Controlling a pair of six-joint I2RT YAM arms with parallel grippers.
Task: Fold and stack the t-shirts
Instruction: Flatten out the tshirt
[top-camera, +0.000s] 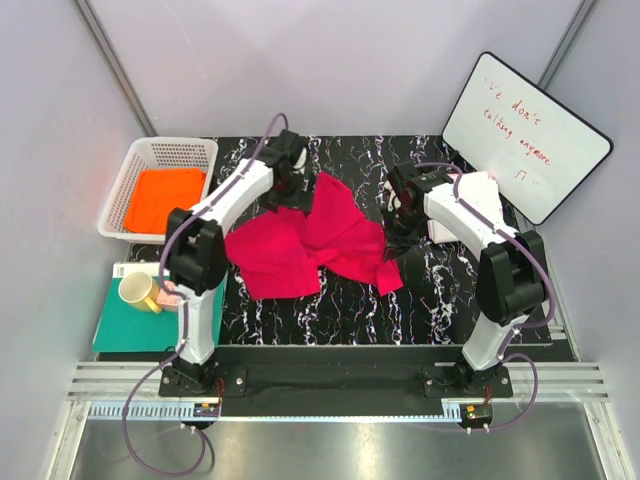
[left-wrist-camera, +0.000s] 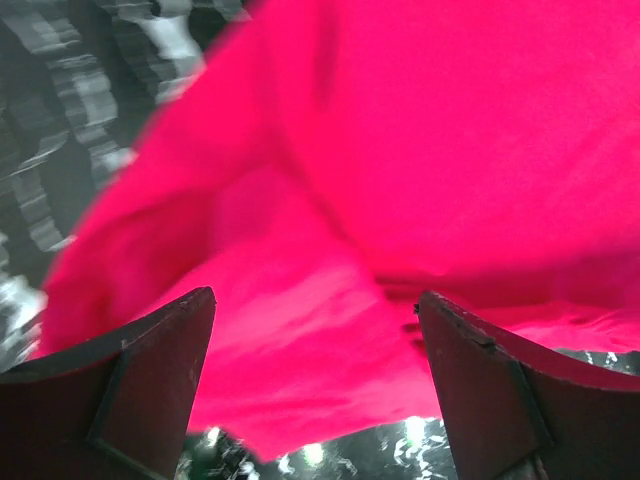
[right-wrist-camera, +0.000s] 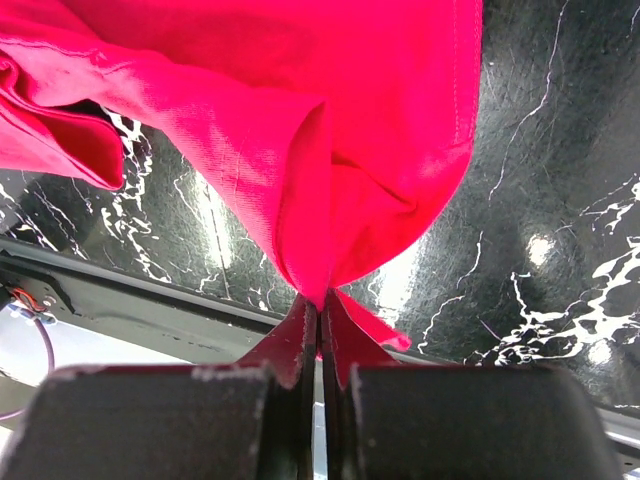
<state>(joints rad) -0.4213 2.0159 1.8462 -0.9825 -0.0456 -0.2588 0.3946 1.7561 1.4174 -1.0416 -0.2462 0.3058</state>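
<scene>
The pink t-shirt (top-camera: 310, 245) lies in a messy heap in the middle of the black table (top-camera: 350, 315), between the two arms; one part of it is lifted up near the back, and one corner hangs toward the right side. The left pincer (left-wrist-camera: 315, 300) is wide open just above the pink cloth; its two fingers (left-wrist-camera: 160, 360) stand far apart and nothing is squeezed between them. The right pincer (right-wrist-camera: 318, 305) is shut tight on a fold of the pink t-shirt; the cloth bunches up where the fingers pinch it and spreads out from there over the table. The orange t-shirt (top-camera: 160, 197) sits in the white basket (top-camera: 175, 150) at the back left. The white t-shirt (top-camera: 487, 190) lies at the right, partly hidden behind the right arm. A green board (top-camera: 130, 330) lies near the left arm with a yellow cup (top-camera: 137, 290) on it; a whiteboard (top-camera: 525, 135) with red writing leans at the back right.
</scene>
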